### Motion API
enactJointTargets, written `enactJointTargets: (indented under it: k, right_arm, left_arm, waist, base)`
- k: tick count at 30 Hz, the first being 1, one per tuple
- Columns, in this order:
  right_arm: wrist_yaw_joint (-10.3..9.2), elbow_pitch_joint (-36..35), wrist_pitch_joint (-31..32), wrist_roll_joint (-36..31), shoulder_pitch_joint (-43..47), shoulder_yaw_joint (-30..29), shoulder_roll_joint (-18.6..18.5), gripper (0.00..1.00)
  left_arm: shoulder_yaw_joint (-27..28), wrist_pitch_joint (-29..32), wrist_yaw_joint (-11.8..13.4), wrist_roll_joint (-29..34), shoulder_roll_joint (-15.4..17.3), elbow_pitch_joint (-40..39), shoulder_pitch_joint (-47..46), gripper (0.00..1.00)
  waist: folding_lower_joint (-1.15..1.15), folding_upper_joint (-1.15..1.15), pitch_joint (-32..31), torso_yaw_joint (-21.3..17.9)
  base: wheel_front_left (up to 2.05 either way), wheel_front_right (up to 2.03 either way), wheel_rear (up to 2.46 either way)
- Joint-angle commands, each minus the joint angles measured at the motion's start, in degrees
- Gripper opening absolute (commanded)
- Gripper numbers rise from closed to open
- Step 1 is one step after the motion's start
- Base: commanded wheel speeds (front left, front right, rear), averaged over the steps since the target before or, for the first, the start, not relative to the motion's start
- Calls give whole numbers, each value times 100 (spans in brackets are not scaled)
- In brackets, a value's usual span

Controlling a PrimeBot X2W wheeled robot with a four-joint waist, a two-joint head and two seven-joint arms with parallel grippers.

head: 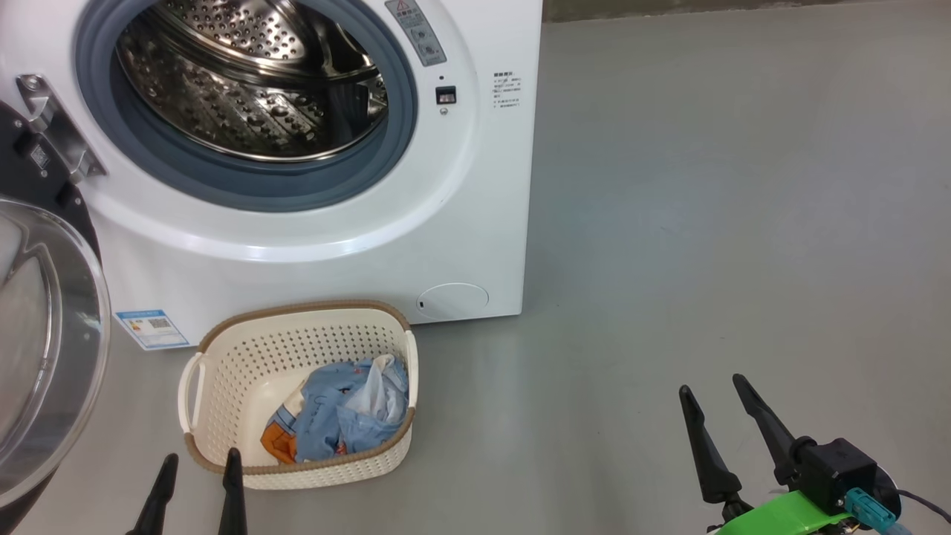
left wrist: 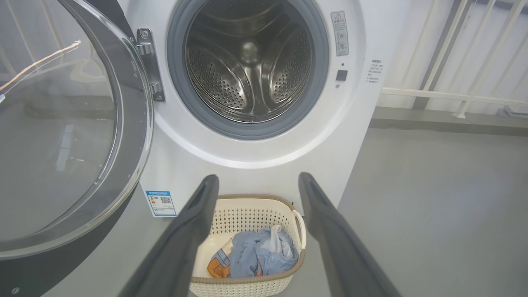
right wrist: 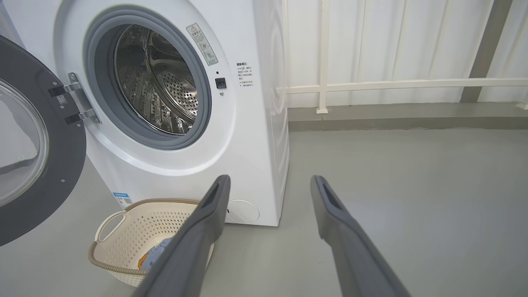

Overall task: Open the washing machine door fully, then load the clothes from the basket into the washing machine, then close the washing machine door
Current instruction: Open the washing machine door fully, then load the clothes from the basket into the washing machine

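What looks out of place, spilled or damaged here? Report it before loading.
Nothing stands out. The door hangs open, the drum looks empty, the basket sits upright on the floor before the washing machine, and the clothes lie bundled inside it, none spilled.

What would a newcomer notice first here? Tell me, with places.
The big white front-loading washing machine stands at upper left of the head view, its perforated steel drum exposed. Its round black-rimmed glass door hangs swung open at far left. Before it on the grey floor sits a small cream perforated basket holding light blue clothes.
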Motion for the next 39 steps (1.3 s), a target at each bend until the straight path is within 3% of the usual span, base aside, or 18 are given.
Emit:
enactJointTargets:
  k: [1, 14, 30, 39]
  right_arm:
    - [9, -112, -44, -76, -139, 160, 2, 100]
    - [9, -57, -44, -72, -152, 161, 2, 100]
    - [9, 20, -44, -45, -226, 195, 2, 100]
    - [9, 50, -44, -34, -256, 181, 2, 100]
  left_arm:
    - [174, -36, 36, 12, 62, -149, -133, 100]
    - [199, -36, 41, 1, 62, -85, -199, 100]
    - [273, -36, 138, -42, 62, -174, -316, 100]
    - [249, -36, 150, -43, 62, -137, -315, 100]
  waist:
    - [0, 0, 8, 6]
    - [0, 0, 58, 45]
    - [0, 0, 196, 45]
    - [0, 0, 250, 49]
  base:
    - [0, 0, 0]
    - [24, -24, 0]
    - [169, -169, 0]
    - [84, -84, 0]
